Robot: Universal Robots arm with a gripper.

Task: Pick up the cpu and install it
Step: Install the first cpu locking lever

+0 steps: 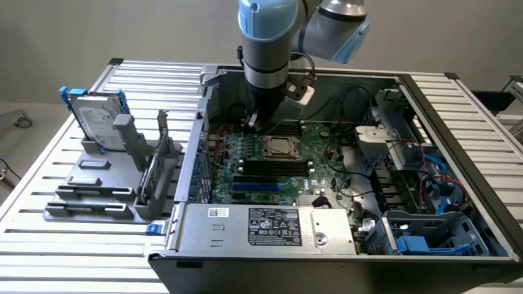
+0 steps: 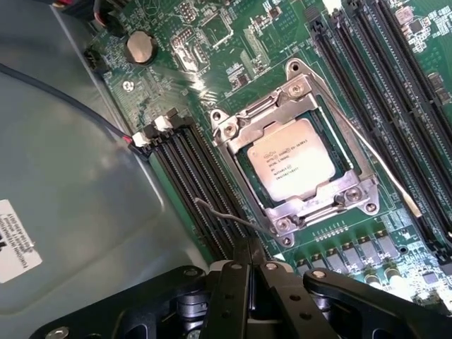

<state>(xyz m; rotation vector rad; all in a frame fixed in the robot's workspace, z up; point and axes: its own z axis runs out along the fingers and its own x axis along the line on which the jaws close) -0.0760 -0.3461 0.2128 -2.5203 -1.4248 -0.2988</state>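
cpu: and there it is, the cpu (image 2: 300,159), lying flat with its dull silver top up, printed text showing, right inside the socket frame (image 2: 263,111); in the exterior view the cpu (image 1: 280,147) sits near the middle of the board.
socket frame: bright metal, screw heads at its corners, wrapped around the chip on all sides.
memory slots: long black memory slots (image 2: 194,180) run just beside one side of the frame, with another bank (image 2: 385,70) on the far side of it.
motherboard: green motherboard (image 2: 233,42) lying flat in the open computer case (image 1: 457,122), a round coin battery (image 2: 140,47) well apart from the socket.
gripper: the gripper (image 2: 251,248) hangs above the board near the socket, not touching the chip; its two black fingers are pressed together with nothing between them. From outside, the gripper (image 1: 256,119) is down inside the case, just beyond the socket.
arm: the blue-grey arm (image 1: 266,37) drops straight down from above.
power supply: a silver power supply (image 1: 270,226) sits along the near edge of the case.
hard drive: a hard drive (image 1: 97,122) in a blue bracket stands upright on a grey holder (image 1: 90,196), out at the exterior view's left.
table: the slatted metal table (image 1: 49,245) carries the lot.
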